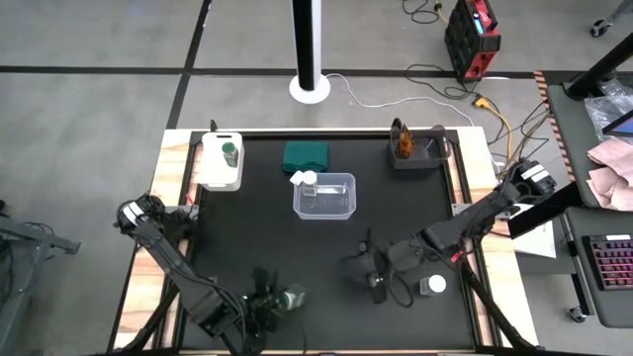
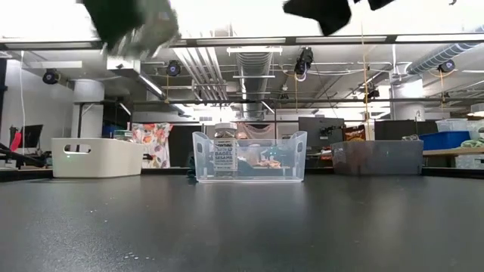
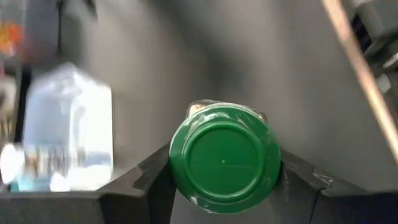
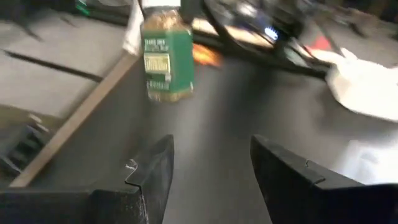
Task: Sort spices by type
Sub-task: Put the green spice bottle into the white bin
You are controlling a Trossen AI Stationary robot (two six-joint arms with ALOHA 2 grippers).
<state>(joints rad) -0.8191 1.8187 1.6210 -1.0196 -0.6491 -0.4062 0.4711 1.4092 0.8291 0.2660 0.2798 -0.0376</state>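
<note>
Currently the left gripper (image 3: 224, 186) is clenched on a green-lidded jar (image 3: 224, 163), fingers (image 3: 152, 177) pinching just under the lid, held above the near edge of the counter (image 1: 247, 227). The other green-lidded jar (image 1: 229, 152) sits in the white bin (image 1: 220, 178) at the far left. The right gripper (image 4: 211, 162) hangs released, holding nothing, near a white-lidded jar (image 1: 432, 285) on the counter. One more white-lidded jar (image 1: 309, 181) is in the clear bin (image 1: 324, 196).

Risks, my read: the grip is on round, smooth plastic, so a fast swing could let the jar rotate or slip. The path to the white bin is long; dropped, it rolls. The right arm could nudge its jar over.
</note>
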